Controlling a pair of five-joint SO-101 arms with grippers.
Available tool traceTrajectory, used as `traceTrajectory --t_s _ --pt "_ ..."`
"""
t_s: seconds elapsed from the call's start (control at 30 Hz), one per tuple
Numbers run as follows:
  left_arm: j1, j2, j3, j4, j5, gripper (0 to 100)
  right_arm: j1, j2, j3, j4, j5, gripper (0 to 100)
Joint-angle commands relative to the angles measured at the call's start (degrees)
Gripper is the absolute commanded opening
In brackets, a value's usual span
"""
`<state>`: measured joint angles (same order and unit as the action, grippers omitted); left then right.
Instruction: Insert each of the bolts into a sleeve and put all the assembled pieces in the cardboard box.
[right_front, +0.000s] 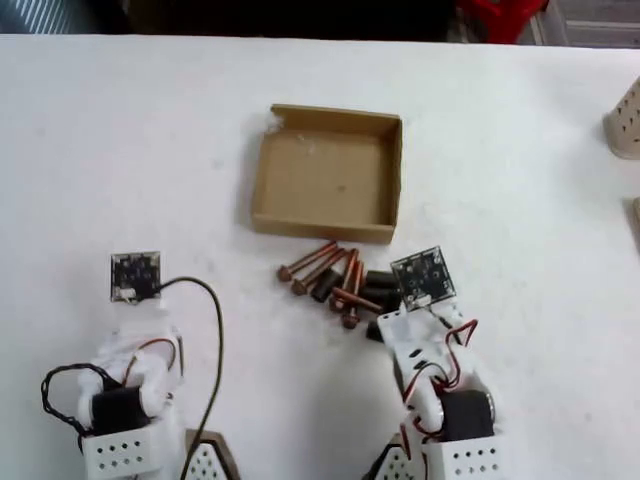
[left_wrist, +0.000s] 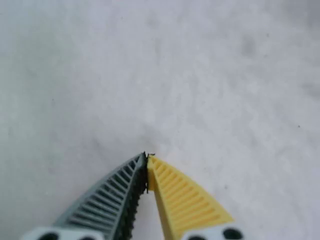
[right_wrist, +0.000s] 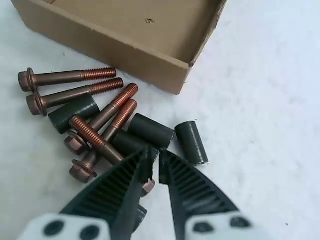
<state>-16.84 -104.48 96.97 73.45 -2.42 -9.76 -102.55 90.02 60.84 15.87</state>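
Several copper-coloured bolts (right_wrist: 75, 95) lie in a loose pile with several short dark sleeves (right_wrist: 150, 130) just in front of the cardboard box (right_wrist: 100, 47). In the high view the bolts (right_front: 325, 270) and sleeves (right_front: 380, 285) sit by the front wall of the box (right_front: 325, 228), which has nothing inside it. My right gripper (right_wrist: 154, 159) hangs over the near side of the pile, its black fingers slightly open with nothing between them. One sleeve (right_wrist: 192, 142) lies apart beside its tip. My left gripper (left_wrist: 147, 160), one finger grey and one yellow, is shut over bare white table.
The right arm (right_front: 440, 380) stands at the front edge just right of the pile, the left arm (right_front: 125, 390) at the front left with a black cable (right_front: 215, 340) looping beside it. A beige perforated object (right_front: 625, 120) sits at the right edge.
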Motion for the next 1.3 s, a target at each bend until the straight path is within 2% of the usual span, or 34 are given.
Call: traceTrajectory --t_s 0.0,0.23,0.67,0.97,1.07,1.13,1.23,1.27 --pt "-0.22 -0.31 0.0 0.26 -0.62 2 -0.48 -0.31 -2.99 0.57 2.99 1.8" --pt "-0.04 -0.31 0.0 0.26 -0.62 2 -0.48 9.01 -5.1 -1.27 4.4 1.8" --pt "-0.13 -0.31 0.0 0.26 -0.53 2 -0.57 47.34 -29.8 -2.33 4.22 1.8" --pt "0.04 -0.31 -0.62 -0.26 -0.53 2 -0.48 63.16 -34.37 -8.04 4.22 1.8" --pt "-1.01 -0.31 -3.34 -3.25 -0.97 2 -0.48 67.21 -36.13 -8.4 4.22 1.9" --pt "-2.07 -0.31 -5.45 -5.27 -4.66 2 -0.4 69.49 -37.54 -8.4 4.22 3.7" --pt "-2.42 -0.31 -7.91 -10.99 -12.57 2 1.45 72.13 -39.3 -8.04 4.22 12.5" --pt "-2.15 -0.31 -8.62 -13.8 -11.96 2 1.8 72.84 -39.74 -7.96 4.22 15.4"
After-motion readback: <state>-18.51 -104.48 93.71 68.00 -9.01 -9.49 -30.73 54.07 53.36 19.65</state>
